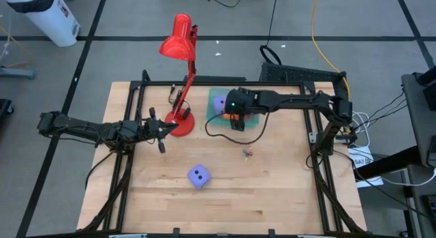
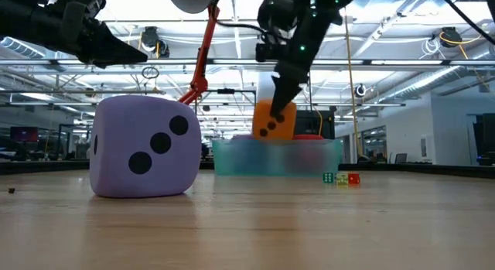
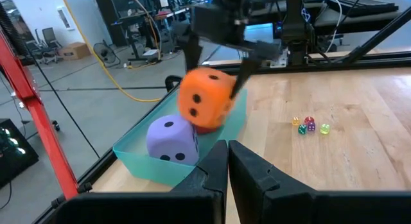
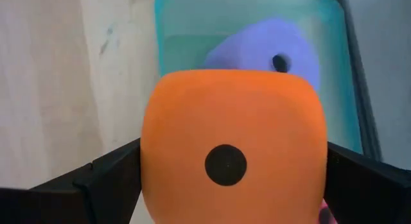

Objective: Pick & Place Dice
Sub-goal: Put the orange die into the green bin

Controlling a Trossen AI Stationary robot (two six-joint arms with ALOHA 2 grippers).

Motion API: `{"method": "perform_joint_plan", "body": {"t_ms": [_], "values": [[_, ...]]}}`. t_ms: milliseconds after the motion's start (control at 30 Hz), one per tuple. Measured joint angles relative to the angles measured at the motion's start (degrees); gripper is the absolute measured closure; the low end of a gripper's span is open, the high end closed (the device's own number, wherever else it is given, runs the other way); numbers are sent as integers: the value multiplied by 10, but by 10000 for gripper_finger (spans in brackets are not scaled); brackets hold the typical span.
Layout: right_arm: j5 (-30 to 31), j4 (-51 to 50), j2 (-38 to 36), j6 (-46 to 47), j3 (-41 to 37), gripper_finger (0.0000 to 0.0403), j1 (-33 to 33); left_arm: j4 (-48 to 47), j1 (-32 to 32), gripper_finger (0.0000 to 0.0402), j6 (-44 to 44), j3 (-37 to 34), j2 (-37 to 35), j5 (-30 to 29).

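Observation:
My right gripper (image 1: pixel 234 118) is spread wide around the orange die (image 3: pixel 204 97) and hangs over the teal tray (image 1: pixel 253 119). One lavender die (image 3: pixel 172 139) lies inside the tray. A sliver of the red die (image 2: pixel 309 136) shows in the tray behind the orange one. The second lavender die (image 1: pixel 198 176) rests on one face on the bare table, toward the near edge. My left gripper (image 1: pixel 165 130) is shut and hovers beside the red lamp's base (image 1: pixel 182 123), pointing toward the tray. My right gripper pinches the orange die by two opposite side faces (image 4: pixel 149 166), one dark finger (image 4: pixel 109 176) on each. The fingers come from above, slanting down (image 2: pixel 282 84). The die is lifted, with its underside about level with the tray's rim (image 2: pixel 232 144).
A red desk lamp (image 1: pixel 178 43) stands at the table's far left of centre, with its stem rising to the left of the tray. Five tiny coloured dice (image 3: pixel 309 126) lie on the wood to the right of the tray. A black cable (image 1: pixel 214 134) loops near the tray. Bare wood lies along the near edge.

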Motion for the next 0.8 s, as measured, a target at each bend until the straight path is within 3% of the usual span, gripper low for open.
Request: {"method": "perform_joint_plan", "body": {"t_ms": [367, 567, 800], "values": [[4, 42, 2, -40, -37, 10, 3, 5, 0, 376, 0, 0, 0, 0], [-59, 43, 2, -25, -37, 10, 1, 5, 0, 376, -1, 0, 0, 0], [-67, 38, 3, -42, -37, 10, 0, 5, 0, 376, -1, 0, 0, 0]]}}
